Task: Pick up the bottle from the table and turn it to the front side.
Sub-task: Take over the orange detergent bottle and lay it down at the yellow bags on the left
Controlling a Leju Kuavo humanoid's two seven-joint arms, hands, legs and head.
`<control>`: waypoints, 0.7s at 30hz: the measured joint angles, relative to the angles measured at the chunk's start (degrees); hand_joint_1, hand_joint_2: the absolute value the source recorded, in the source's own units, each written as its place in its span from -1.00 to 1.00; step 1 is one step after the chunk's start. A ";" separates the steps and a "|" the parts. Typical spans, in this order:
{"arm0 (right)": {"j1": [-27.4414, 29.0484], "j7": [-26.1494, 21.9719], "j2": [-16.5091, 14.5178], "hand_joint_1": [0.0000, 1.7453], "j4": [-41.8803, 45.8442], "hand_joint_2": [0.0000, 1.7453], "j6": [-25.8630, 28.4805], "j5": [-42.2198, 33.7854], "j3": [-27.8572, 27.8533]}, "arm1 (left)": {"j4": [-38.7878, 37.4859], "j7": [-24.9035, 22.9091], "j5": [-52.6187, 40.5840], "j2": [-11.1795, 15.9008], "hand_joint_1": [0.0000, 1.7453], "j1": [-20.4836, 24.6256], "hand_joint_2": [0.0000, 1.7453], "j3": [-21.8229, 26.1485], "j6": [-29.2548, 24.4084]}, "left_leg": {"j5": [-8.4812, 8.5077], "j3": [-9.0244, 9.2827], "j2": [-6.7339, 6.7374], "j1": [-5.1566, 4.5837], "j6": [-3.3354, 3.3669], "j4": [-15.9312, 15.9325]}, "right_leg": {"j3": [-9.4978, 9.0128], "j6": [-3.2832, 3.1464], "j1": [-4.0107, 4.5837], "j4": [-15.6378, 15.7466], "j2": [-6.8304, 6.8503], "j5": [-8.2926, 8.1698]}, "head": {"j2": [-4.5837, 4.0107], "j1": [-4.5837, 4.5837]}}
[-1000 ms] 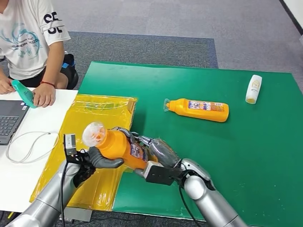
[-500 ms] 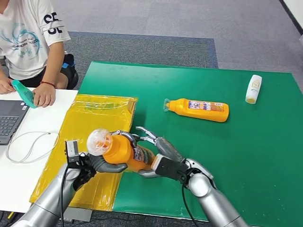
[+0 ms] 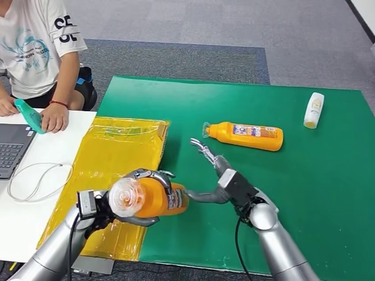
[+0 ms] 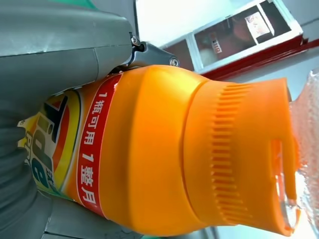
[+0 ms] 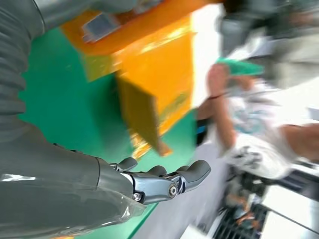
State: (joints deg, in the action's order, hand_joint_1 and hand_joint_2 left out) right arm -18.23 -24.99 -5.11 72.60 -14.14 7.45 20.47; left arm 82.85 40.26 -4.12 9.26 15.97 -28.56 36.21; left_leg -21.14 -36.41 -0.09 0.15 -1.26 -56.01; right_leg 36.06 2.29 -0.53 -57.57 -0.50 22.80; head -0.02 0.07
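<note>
The broad green mat (image 3: 309, 193) covered most of the table, with a crinkled yellow plastic sheet (image 3: 111, 152) laid along its left edge and a white desk surface (image 3: 26, 216) beyond that, where a seated person (image 3: 35, 52) rested a hand by a laptop (image 3: 11, 149). The orange plastic detergent bottle with a clear cap (image 3: 152, 197) was off the table, held above the seam between yellow sheet and green mat, its long axis roughly level and running left to right, cap toward the robot's left and base toward the right. The left hand (image 3: 146, 196) was wrapped around the bottle's shoulder and body, fingers over the top and thumb beneath; in the left wrist view the printed label sat against the palm. The right hand (image 3: 208, 172) stood just beside the bottle's base, fingers spread wide and holding nothing, thumb reaching toward the base. By my reading, turning the bottle rested with the nearer left hand. A second orange bottle (image 3: 245, 136) and a small white bottle (image 3: 314, 110) lay farther back.
</note>
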 joint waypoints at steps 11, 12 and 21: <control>-1.68 -2.41 2.23 -1.00 1.04 1.00 -12.70 -15.56 -12.74 | -0.30 -1.23 -7.64 10.50 1.00 7.50 1.00 -11.60 -7.62 | 0.01 0.01 0.01 0.00 -0.01 0.00 | 0.00 -0.01 0.00 0.00 -0.02 -0.03 | 0.00 0.00; -1.72 -2.65 2.31 -1.00 0.91 1.00 -12.70 -15.42 -13.01 | -0.81 -2.00 -7.84 11.34 1.00 8.50 1.00 -12.14 -7.35 | 0.02 0.01 0.01 0.01 -0.02 0.00 | 0.01 -0.02 0.00 -0.01 -0.03 -0.03 | 0.00 0.00; -3.65 -3.89 2.47 -1.00 -2.67 1.00 -11.33 -13.27 -12.93 | -6.02 -8.29 3.82 20.42 1.00 21.25 1.00 -17.27 5.55 | 0.10 -0.01 0.02 0.08 -0.13 0.00 | 0.05 -0.10 0.06 -0.07 -0.08 -0.08 | -0.01 -0.01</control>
State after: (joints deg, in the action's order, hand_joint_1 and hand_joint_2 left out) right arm -21.88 -28.88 -2.64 69.93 -25.47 -5.82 7.55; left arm 76.83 31.97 -0.31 29.68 37.22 -45.84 41.76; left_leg -21.04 -36.42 -0.07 0.24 -1.39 -56.01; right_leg 36.10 2.20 -0.47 -57.64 -0.57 22.72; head -0.02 0.05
